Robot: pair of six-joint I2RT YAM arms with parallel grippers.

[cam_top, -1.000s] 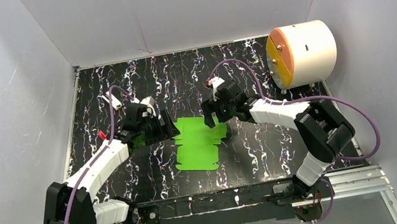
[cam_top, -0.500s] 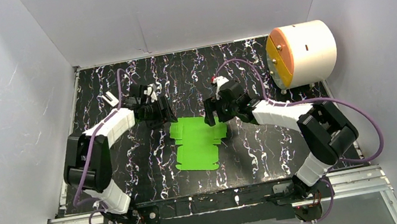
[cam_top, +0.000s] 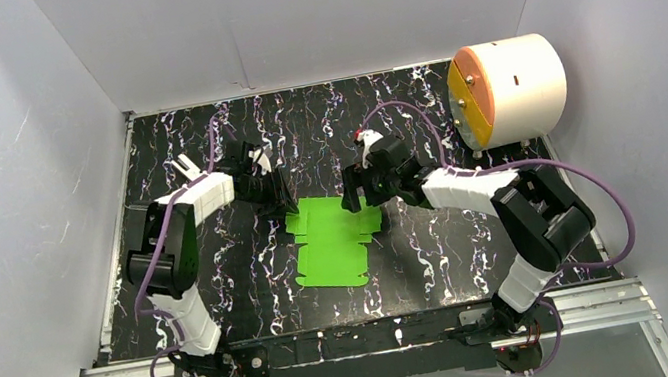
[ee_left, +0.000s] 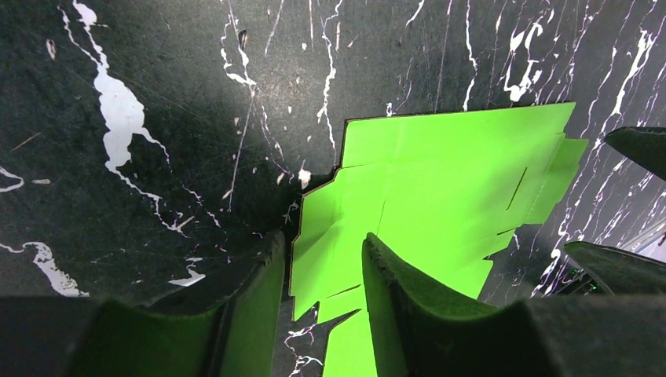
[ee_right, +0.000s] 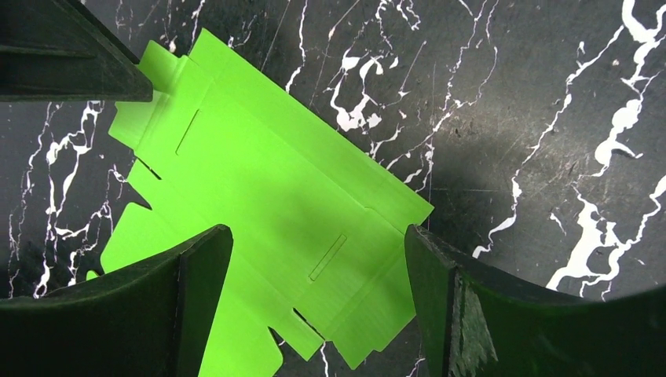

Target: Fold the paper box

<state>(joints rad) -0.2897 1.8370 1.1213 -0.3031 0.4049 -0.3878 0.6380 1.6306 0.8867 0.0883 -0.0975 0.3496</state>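
The paper box (cam_top: 331,241) lay flat and unfolded on the black, white-veined counter (cam_top: 441,252), roughly at its middle, a bright green die-cut sheet with notched tabs along its near and left edges. The left gripper (cam_top: 279,197) hung at the sheet's far left corner. In the left wrist view its fingers (ee_left: 253,302) stood a narrow gap apart, one over bare counter and the other over green card, with the sheet's edge running between them (nothing looked pinched). The right gripper (cam_top: 358,197) hovered over the far right corner of the sheet, fingers spread wide. From its own camera the right gripper (ee_right: 318,232) framed a broad stretch of card, creases and two short slots showing plainly, and one of its fingers (ee_right: 196,298) overlapped the green while the other sat just past the sheet's corner, over the counter. The two grippers faced each other across the far edge of the sheet. A large white cylinder (cam_top: 518,83) with an orange-yellow face rested at the far right corner of the counter, well apart from the card.
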